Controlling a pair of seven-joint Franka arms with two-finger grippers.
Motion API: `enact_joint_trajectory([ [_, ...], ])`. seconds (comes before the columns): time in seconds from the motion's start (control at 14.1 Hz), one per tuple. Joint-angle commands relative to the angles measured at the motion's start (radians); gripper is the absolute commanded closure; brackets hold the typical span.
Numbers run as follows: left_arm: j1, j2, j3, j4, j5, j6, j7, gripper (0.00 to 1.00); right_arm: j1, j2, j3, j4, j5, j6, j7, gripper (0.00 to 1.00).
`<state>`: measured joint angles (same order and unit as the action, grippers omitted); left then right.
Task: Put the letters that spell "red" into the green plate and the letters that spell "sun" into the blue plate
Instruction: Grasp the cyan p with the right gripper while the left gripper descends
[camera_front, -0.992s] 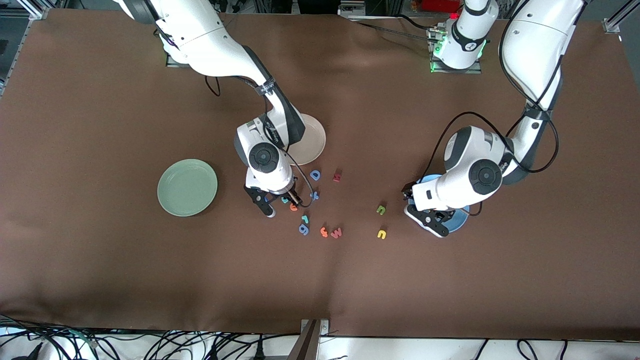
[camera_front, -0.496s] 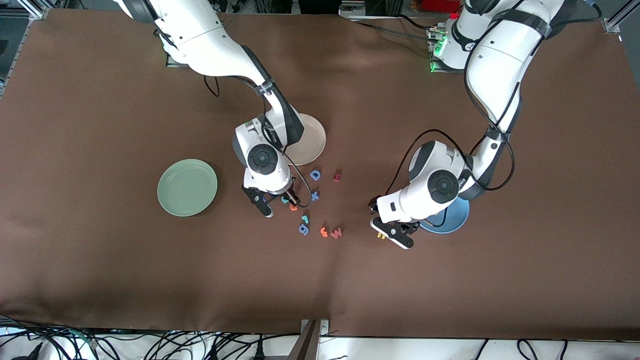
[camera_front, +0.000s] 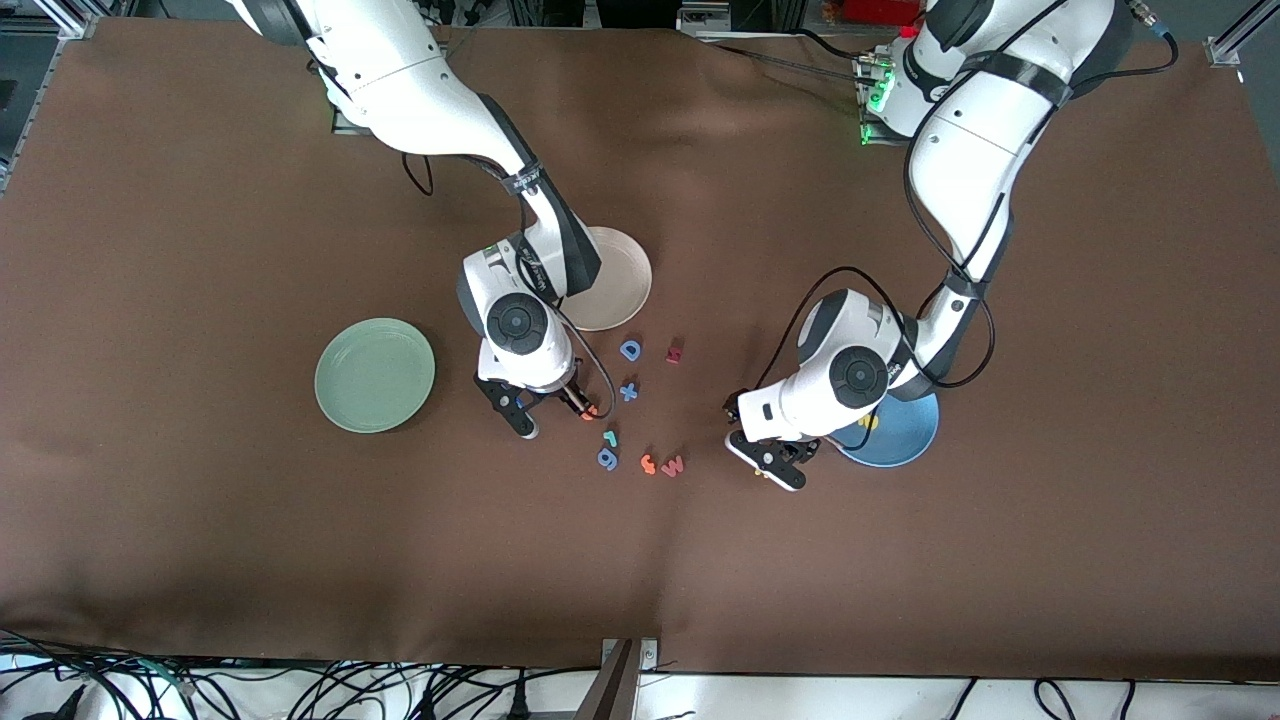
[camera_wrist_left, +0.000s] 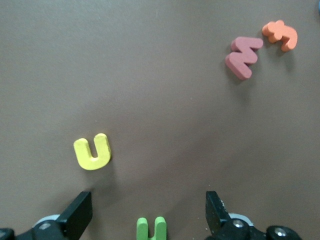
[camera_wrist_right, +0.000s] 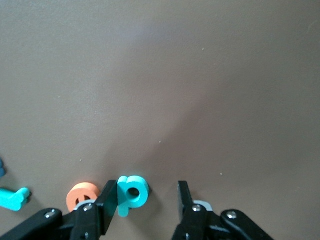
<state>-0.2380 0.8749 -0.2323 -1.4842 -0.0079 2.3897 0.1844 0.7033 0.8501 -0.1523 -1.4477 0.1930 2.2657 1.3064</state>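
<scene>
My right gripper (camera_wrist_right: 146, 200) is down at the table with the teal "d" (camera_wrist_right: 132, 192) between its fingers. One finger touches the "d" and the other stands apart, so it is open. The orange "e" (camera_wrist_right: 82, 196) lies just outside that finger, and the teal "r" (camera_front: 610, 438) is nearer the camera. My left gripper (camera_wrist_left: 145, 212) is open and low over the olive-green "u" (camera_wrist_left: 151, 227). The yellow "n" (camera_wrist_left: 92, 152) lies beside it. A yellow "s" (camera_front: 868, 422) lies in the blue plate (camera_front: 905, 445). The green plate (camera_front: 375, 375) holds nothing.
A cream plate (camera_front: 615, 290) sits partly under the right arm. Other loose letters lie mid-table: a blue "D" (camera_front: 630, 350), a dark red letter (camera_front: 675, 351), a blue cross shape (camera_front: 628, 391), a blue "g" (camera_front: 607, 458), an orange "f" (camera_front: 648, 463) and a red "w" (camera_front: 674, 465).
My left arm swung from over the blue plate toward the middle and now covers the "u" and "n". My right gripper's fingers have narrowed around the teal "d".
</scene>
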Motion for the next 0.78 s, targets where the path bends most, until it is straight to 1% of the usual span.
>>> enact_joint_trajectory([
  [0.0, -0.004, -0.088, 0.011, -0.112, -0.006, -0.009, 0.006, 0.00, 0.001, -0.020, -0.004, -0.023, 0.002, -0.003, -0.039, 0.43],
  [0.28, -0.004, -0.103, 0.013, -0.146, 0.019, -0.009, 0.004, 0.00, 0.002, -0.019, -0.007, -0.019, 0.008, 0.003, -0.041, 0.43],
  [0.5, -0.009, -0.097, 0.011, -0.146, 0.054, -0.001, 0.004, 0.02, 0.012, -0.014, -0.006, -0.019, 0.016, 0.012, -0.026, 0.44],
  [0.57, -0.009, -0.097, 0.011, -0.145, 0.062, 0.000, 0.004, 0.03, 0.012, -0.014, -0.004, -0.017, 0.017, 0.015, -0.026, 0.43],
  [0.64, -0.012, -0.096, 0.011, -0.145, 0.063, 0.002, 0.004, 0.10, 0.012, -0.014, -0.004, -0.019, 0.017, 0.015, -0.024, 0.43],
  [0.71, -0.020, -0.094, 0.011, -0.142, 0.065, 0.002, 0.004, 0.13, 0.012, -0.013, -0.004, -0.019, 0.019, 0.015, -0.024, 0.44],
])
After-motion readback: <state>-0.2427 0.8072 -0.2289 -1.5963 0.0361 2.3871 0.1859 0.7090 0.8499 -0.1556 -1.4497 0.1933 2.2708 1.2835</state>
